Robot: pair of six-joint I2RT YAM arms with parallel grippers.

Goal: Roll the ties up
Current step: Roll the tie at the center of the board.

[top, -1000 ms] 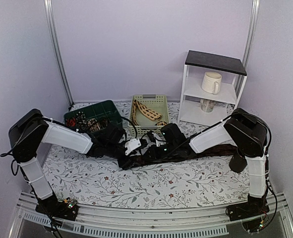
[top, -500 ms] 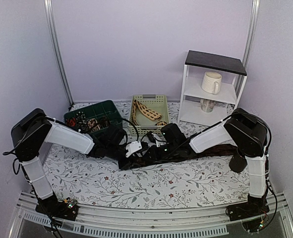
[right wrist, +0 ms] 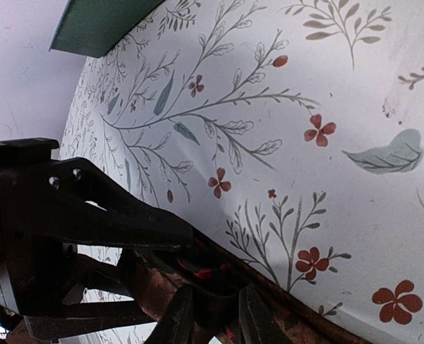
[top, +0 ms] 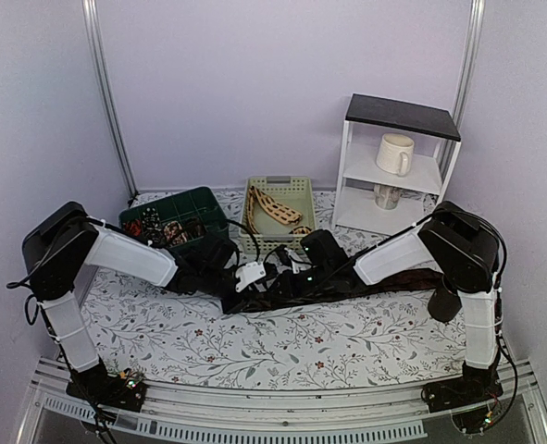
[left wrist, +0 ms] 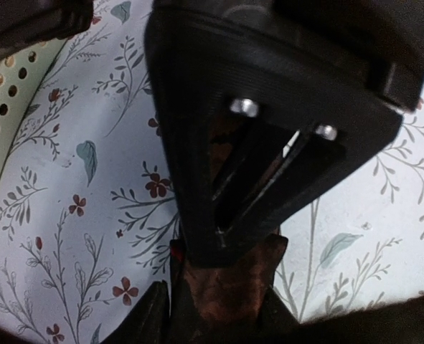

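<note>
The dark tie [top: 393,282] lay flat on the flowered table [top: 162,324]. Its long axis ran left to right, rising a little toward the right, and its left end was near the middle of the table. At that left end the left gripper [left wrist: 233,247] stood with narrow jaws, the brown fabric not yet pinched between the tips. Behind it on the left was the green bin [top: 199,202] with small coiled ties [top: 157,227], and next to it the beige basket [top: 296,190] holding the beige tie [top: 273,208]. Just right of the left gripper, the right gripper [right wrist: 170,276] held a fold of the same dark tie between close fingers, and its arm lay over much of the tie's length. Further right stood the white shelf [top: 347,153] with a mug [top: 395,153], and a black cup [top: 444,303] near the tie's right end. Compared with one second before, I saw the left jaws clearly narrower and the left arm shifted slightly right. The tie had hardly moved.
</note>
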